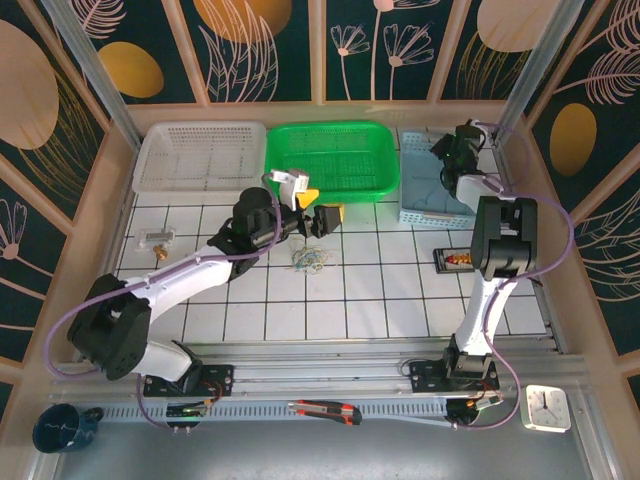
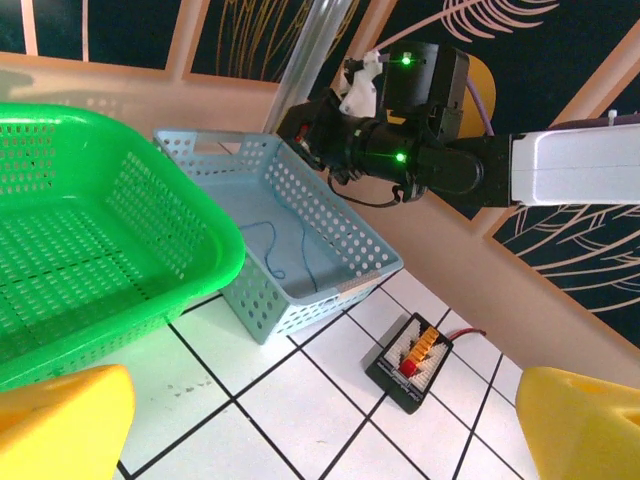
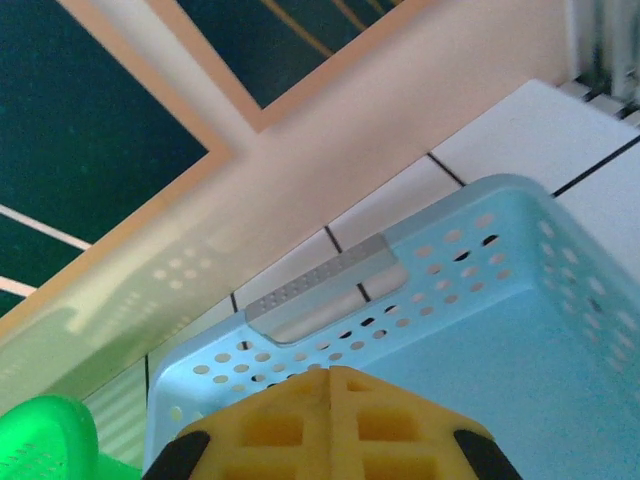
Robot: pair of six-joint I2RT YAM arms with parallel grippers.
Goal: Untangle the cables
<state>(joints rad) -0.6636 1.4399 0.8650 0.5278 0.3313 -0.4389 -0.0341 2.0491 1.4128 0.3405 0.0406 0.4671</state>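
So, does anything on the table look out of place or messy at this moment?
Only the cables: a small tangled clump lies on the tiles near the green basket. Two thin blue cords lie apart in the light blue basket. Nothing looks spilled or broken.

Green perforated plastic basket [image 1: 330, 155]; white lattice basket [image 1: 200, 155]; pale blue plastic basket [image 1: 415, 170]. White tiled tabletop [image 1: 400, 300], dark grid lines. Tangled thin cables [image 1: 308, 260]: blue, tan, white. Dark teal wall panels [image 1: 420, 70], tan leaf drawings.
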